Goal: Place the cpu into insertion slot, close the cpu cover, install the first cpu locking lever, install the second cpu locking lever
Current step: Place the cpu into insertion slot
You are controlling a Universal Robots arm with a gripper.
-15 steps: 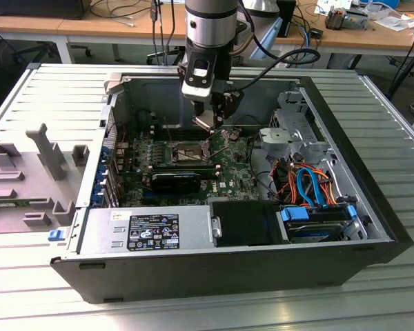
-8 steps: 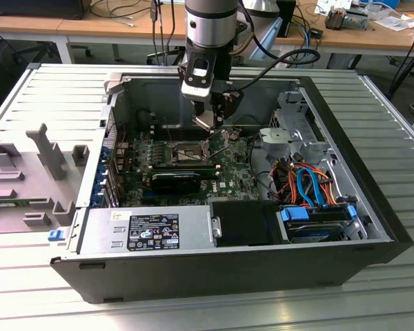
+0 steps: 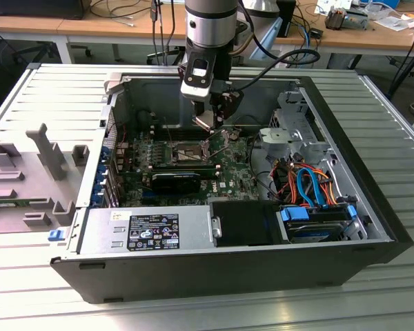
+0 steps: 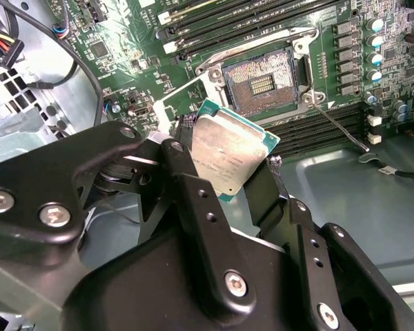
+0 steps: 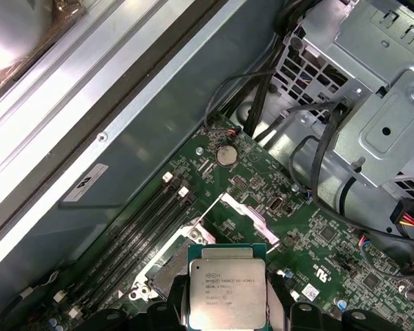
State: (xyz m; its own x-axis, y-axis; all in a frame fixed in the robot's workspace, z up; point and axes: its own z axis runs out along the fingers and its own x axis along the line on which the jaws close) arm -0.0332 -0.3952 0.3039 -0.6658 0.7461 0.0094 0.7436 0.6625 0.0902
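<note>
Clearly the fingers (image 4: 186, 169) were clenched on the cpu (image 4: 231, 148), one black finger pressing each of two opposite edges, with its silvery-grey top turned toward the camera in both wrist views. The chip sat tilted between the fingertips and its green rim showed around the metal lid. In the exterior view the fingers (image 3: 212, 117) hung from the arm inside the open computer case (image 3: 372, 227), above the green circuit board (image 3: 228, 172) and apart from it.

Just beyond the fingertips lay the insertion slot (image 4: 259, 79), uncovered, its dark centre and silvery rim in plain sight and nothing resting in it. The cpu was held clear of the slot and did not touch it. In the first wrist view the cpu (image 5: 228, 293) hid part of the slot (image 5: 167, 265), and the cpu cover (image 5: 245, 215) stood swung up off the socket, near the fingertips on the far side of the chip. A thin metal lever (image 4: 341, 127) lay loose at the slot's edge, slanting away from it across the board.

Farther out from the fingers ran the long black memory slots (image 4: 228, 21), and off to one side was a grey metal drive cage (image 5: 379, 103) with dark cables. The case stood on a ribbed metal table (image 3: 41, 289).
</note>
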